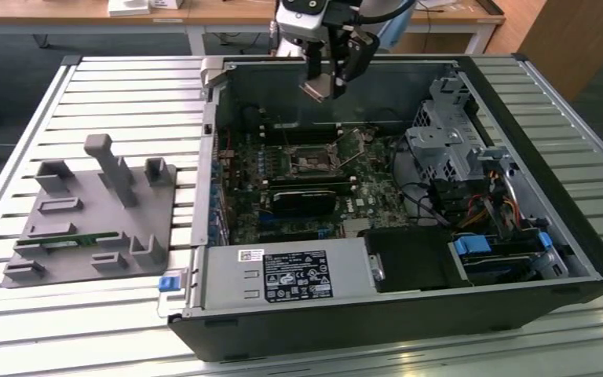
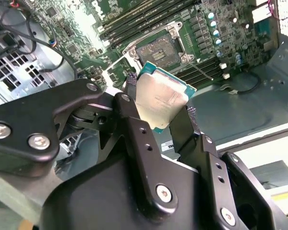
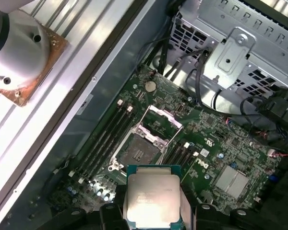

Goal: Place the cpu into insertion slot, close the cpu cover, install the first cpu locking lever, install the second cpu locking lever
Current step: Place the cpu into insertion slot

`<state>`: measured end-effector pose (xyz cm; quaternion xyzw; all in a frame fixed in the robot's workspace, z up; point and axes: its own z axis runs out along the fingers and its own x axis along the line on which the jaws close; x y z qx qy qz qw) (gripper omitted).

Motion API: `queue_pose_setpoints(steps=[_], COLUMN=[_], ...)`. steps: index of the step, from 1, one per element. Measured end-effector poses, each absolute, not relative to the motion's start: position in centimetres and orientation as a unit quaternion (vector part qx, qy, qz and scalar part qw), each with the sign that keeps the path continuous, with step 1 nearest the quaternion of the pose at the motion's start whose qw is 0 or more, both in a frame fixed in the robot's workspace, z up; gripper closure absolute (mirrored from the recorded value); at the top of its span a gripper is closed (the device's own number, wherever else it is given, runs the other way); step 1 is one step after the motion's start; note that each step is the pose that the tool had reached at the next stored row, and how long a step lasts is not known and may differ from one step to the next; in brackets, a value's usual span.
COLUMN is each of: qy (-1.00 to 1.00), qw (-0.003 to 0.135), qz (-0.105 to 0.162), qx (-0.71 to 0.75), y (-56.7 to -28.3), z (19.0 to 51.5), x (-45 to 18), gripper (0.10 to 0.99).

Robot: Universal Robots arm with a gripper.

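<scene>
The gripper [image 1: 320, 88] hangs over the open computer case [image 1: 385, 326], up near the case's far wall in the exterior view. Its two black fingers [image 2: 182, 132] are clamped on the edges of the cpu [image 2: 159, 103], which is clear of the board with its dull silver top tilted toward the second wrist camera. In the first wrist view the chip [image 3: 152, 196] sits between the finger ends, and its green edge shows around the metal lid.

Below it, the insertion slot [image 3: 137, 152] lies bare on the motherboard, a dark square inside a silver rim with nothing seated in it. The cpu cover [image 3: 164, 115] is swung up and back from the socket, so its frame stands open on the side away from the chip. Long memory slots [image 3: 105, 139] run along one side of the socket, and a round coin battery [image 3: 150, 86] sits further off on the board.

From the exterior view, the socket [image 1: 310, 162] is well below the gripper, with a black card [image 1: 304, 200] just nearer to the camera and the power supply [image 1: 280, 275] at the near edge. The case rests on a slatted metal surface [image 1: 123, 102]. On the exterior view's left, a grey fixture plate [image 1: 92, 228] lies close beside the case.
</scene>
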<state>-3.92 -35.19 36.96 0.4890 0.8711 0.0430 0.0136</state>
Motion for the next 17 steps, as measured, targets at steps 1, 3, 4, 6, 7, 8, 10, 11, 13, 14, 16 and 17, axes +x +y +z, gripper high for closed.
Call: queue_pose_setpoints(steps=[1, 3, 4, 6, 7, 8, 10, 11, 13, 14, 16, 17], qy=[0.868, 0.864, 0.862, 0.858, 0.855, 0.853, 0.848, 0.846, 0.841, 0.839, 0.834, 0.831], qw=[0.014, 0.014, 0.014, 0.015, 0.015, 0.015, 0.016, 0.016, 0.016, 0.016, 0.017, 0.017], qz=[0.043, 0.043, 0.043, 0.043, 0.042, 0.042, 0.042, 0.042, 0.042, 0.042, 0.042, 0.042], qx=[0.494, 0.501, 0.505, 0.512, 0.516, 0.520, 0.527, 0.531, 0.539, 0.543, 0.550, 0.554], y=[-35.19, -35.17, -35.18, -35.18, -35.18, -35.18, -35.18, -35.18, -35.18, -35.18, -35.18, -35.18], z=[36.95, 36.93, 36.92, 36.91, 36.90, 36.89, 36.88, 36.87, 36.86, 36.84, 36.83, 36.82], x=[-3.92, -3.92, -3.92, -3.93, -3.93, -3.93, -3.95, -3.95, -3.95, -3.96, -3.97, -3.97], gripper=[0.561, 0.561, 0.561, 0.561, 0.561, 0.561, 0.561, 0.561, 0.561, 0.561, 0.561, 0.561])
